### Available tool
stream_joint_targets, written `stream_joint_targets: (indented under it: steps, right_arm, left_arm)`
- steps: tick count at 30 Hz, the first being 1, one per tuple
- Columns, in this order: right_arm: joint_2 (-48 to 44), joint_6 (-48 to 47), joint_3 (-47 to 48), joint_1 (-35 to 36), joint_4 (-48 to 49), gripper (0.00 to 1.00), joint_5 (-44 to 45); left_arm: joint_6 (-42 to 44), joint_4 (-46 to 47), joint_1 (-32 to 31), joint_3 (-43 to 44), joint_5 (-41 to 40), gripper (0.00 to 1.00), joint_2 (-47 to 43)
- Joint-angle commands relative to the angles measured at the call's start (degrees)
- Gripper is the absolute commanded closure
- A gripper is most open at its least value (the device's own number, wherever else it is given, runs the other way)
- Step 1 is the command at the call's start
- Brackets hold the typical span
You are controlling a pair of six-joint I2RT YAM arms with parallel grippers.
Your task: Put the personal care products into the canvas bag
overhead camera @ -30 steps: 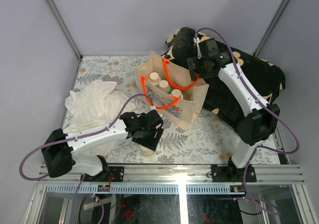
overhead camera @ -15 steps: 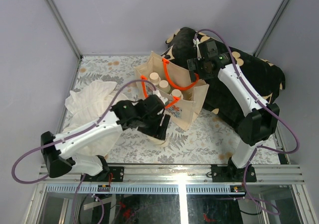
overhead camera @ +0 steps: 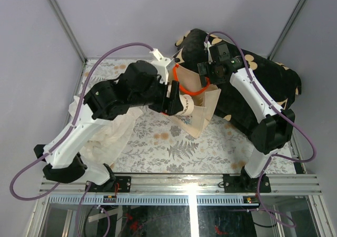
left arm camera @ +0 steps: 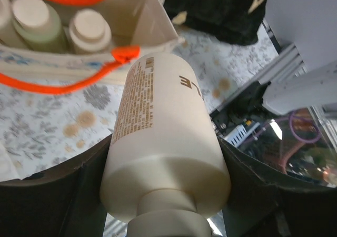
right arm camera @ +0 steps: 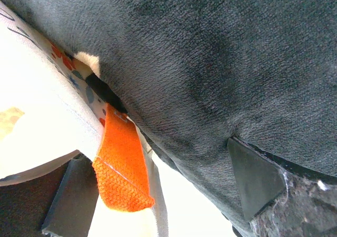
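**Left hand (left arm camera: 163,176), closed on the bottle (left arm camera: 163,116).** The two fingers press on opposite sides of the round body near its shoulder. The cap points back toward the wrist and the base points away, toward the bag (overhead camera: 202,116).

The bottle looks like stiff, smooth plastic, probably light. A round, slick body could twist or slide between flat pads, so a hold across the widest part of the body, as here, seems the safest.

Just beyond the base an orange handle (left arm camera: 52,87) crosses the bag's near wall. Farther on, inside the bag, three bottles (left arm camera: 89,31) stand upright, close together. The canvas looks soft and would likely give if pushed.

Below the hand lies the patterned table (left arm camera: 52,126).

The left arm is raised, elbow high, forearm reaching forward and the wrist angled down toward the bag mouth.

**Right hand (overhead camera: 210,71), at the bag's far side.** The other handle (right arm camera: 121,163) and black cloth (right arm camera: 210,63) lie between its fingers. It is open and not gripping anything.
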Motion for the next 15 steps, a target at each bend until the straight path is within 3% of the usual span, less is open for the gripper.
stream_joint_targets:
  steps: [1, 15]
  right_arm:
    - [-2.2, 0.6, 0.1, -0.1, -0.1, 0.0, 1.5]
    - [-5.6, 1.5, 0.0, -0.2, -2.6, 0.01, 6.0]
  left_arm:
    - [7.8, 8.3, 0.7, 7.8, -4.6, 1.0, 4.0]
    - [20.1, 14.2, 2.1, 14.7, -20.1, 1.0, 17.2]
